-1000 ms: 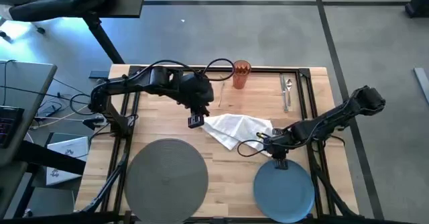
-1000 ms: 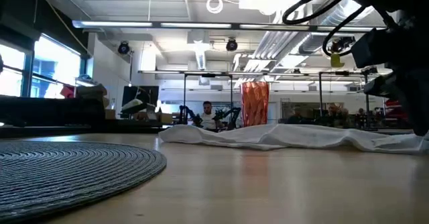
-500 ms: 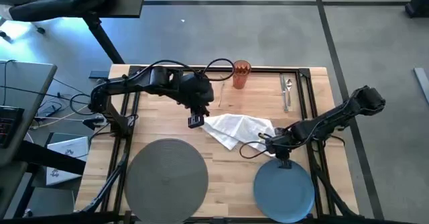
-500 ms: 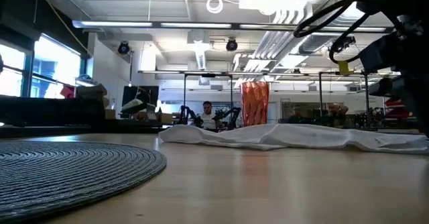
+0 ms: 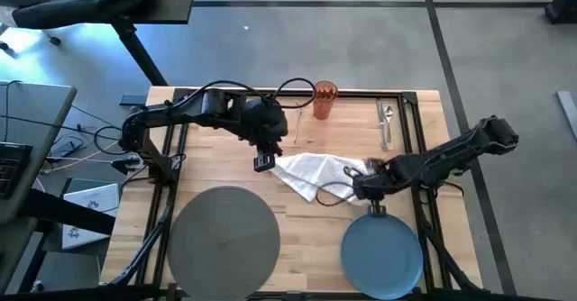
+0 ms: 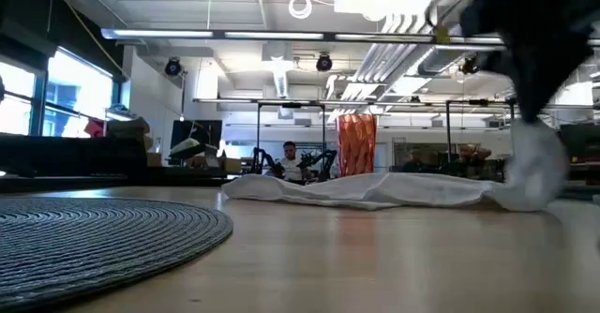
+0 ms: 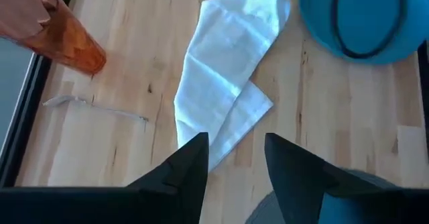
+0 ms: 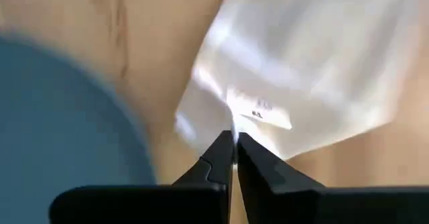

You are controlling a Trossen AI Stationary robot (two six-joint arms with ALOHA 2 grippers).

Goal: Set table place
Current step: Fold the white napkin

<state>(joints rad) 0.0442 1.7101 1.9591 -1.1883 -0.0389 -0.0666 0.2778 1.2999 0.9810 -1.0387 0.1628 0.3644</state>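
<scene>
A white cloth napkin (image 5: 315, 171) lies crumpled at mid-table, its right end raised (image 6: 534, 168). My right gripper (image 5: 360, 189) is shut on that end, just beyond the blue plate (image 5: 383, 254). My left gripper (image 5: 262, 163) hovers open over the bare wood by the napkin's left end (image 7: 221, 127), holding nothing. The grey round placemat (image 5: 224, 238) lies flat at the near left. The orange tumbler (image 5: 325, 100) stands upright at the far edge. Silver cutlery (image 5: 386, 123) lies at the far right. My right gripper pinches the napkin's right end (image 8: 236, 125) between its two fingertips (image 8: 221, 150). That end is raised off the wood and hangs below the fingers in the low view. The rest of the napkin (image 6: 375, 189) still lies on the table.
One thin silver piece (image 7: 94, 107) lies apart on the wood near the tumbler. Black rails (image 5: 416, 130) run along the table's sides. Bare wood (image 5: 306, 238) shows between placemat and plate. A cable loop (image 5: 335, 197) lies by the right gripper.
My right gripper has risen and shifted slightly toward the table's left and far edge. The napkin's right end, flat on the wood a second ago, now stands up off the table; the rest of it has stayed put.
</scene>
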